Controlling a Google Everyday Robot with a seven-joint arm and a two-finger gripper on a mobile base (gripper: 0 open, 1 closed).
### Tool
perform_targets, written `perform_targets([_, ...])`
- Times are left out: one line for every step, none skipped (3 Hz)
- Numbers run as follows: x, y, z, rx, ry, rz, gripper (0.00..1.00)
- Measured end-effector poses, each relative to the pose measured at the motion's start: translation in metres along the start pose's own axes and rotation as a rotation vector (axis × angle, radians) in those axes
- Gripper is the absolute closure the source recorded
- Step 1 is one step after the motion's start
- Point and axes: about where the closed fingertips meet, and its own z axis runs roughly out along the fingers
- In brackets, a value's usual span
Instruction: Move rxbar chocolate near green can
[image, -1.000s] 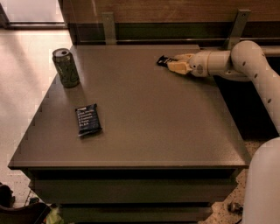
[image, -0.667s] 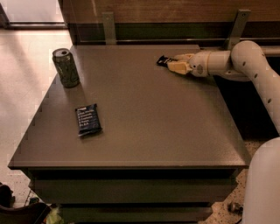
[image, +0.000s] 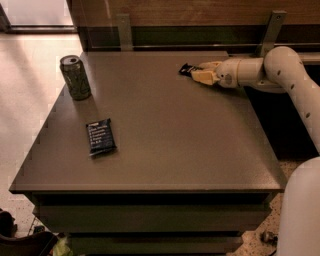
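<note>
The rxbar chocolate (image: 186, 69), a slim black wrapper, lies at the far right of the table top, and only its left end shows. My gripper (image: 198, 71) reaches in from the right at table height, and its two yellowish fingers (image: 203, 76) are closed around the bar's other end. The green can (image: 75, 77) stands upright near the far left corner, well away from the gripper and the bar.
A wider dark blue bar wrapper (image: 101, 137) lies flat at the left, in front of the can. The brown table (image: 170, 150) has a back rail with metal brackets (image: 270, 31). My white arm (image: 290, 75) crosses the right side.
</note>
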Motion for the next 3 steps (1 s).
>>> perform_targets([-0.0001,0.0,0.0,0.0,0.0,0.0,1.0])
perform_targets([-0.0002,0.0,-0.0001,0.0,0.0,0.0,1.0])
perform_targets([-0.0002,0.0,-0.0001,0.0,0.0,0.0,1.0])
